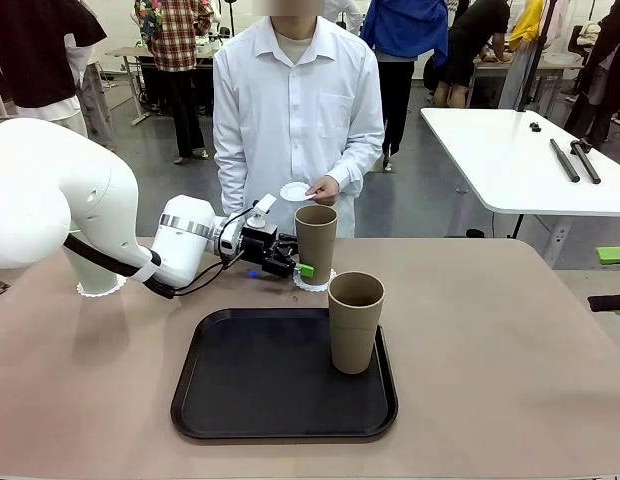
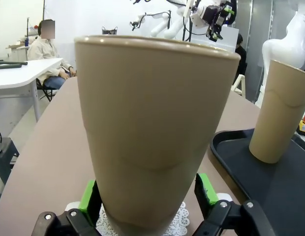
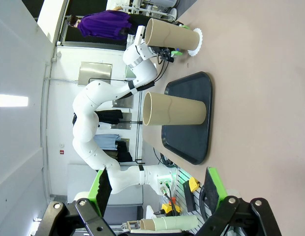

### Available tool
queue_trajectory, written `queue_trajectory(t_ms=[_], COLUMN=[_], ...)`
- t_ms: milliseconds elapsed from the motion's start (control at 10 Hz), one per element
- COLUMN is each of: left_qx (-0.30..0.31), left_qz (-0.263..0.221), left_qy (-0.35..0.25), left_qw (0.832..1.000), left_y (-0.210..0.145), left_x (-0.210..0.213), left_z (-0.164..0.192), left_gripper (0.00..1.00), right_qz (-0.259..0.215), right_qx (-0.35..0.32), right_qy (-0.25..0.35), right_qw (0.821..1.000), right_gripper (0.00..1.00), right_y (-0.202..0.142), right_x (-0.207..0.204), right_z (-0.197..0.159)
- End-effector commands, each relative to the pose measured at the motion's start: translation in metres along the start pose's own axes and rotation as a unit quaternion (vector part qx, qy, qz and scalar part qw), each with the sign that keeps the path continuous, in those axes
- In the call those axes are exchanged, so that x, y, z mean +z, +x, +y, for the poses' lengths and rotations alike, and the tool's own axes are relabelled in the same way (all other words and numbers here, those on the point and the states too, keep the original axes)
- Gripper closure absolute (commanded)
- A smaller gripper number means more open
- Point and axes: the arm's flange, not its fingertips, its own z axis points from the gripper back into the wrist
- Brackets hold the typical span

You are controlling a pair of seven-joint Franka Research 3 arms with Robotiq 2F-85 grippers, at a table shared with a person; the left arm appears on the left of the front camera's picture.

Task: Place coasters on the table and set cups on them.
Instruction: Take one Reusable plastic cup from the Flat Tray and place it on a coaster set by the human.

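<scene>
A tan cup stands upright on a lacy white coaster on the beige table, just beyond the tray. My left gripper is open and straddles the cup's base, with a green pad close on each side. A second tan cup stands on the black tray. Behind my left arm, a mint cup sits on another coaster. The person's hand holds a third coaster. My right gripper is open with nothing in it.
The person stands at the far edge behind the tan cup. A white table with dark tools is at the back right. Bare table top lies to the right of the tray.
</scene>
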Motion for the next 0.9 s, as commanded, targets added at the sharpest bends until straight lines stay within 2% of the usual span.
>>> queue_trajectory(t_ms=[0,400,600,800], left_qx=[0.004,0.008,0.038,0.073], left_qz=[0.037,0.139,0.220,0.263], left_qy=[-0.007,0.018,0.040,0.073], left_qw=[0.999,0.990,0.974,0.959], left_y=[0.010,0.029,0.046,0.084], left_x=[0.001,0.029,0.052,0.068], left_z=[0.002,-0.009,-0.023,-0.052], left_gripper=[0.00,0.00,0.00,0.00], right_qz=[-0.002,-0.002,-0.002,-0.002], right_qx=[0.001,0.001,0.001,0.001], right_qy=[0.007,0.007,0.007,0.007], right_qw=[1.000,1.000,1.000,1.000], right_gripper=[0.00,0.00,0.00,0.00], right_y=[0.001,0.001,0.001,0.001], right_x=[0.000,0.000,0.000,0.000], right_z=[0.001,0.001,0.001,0.001])
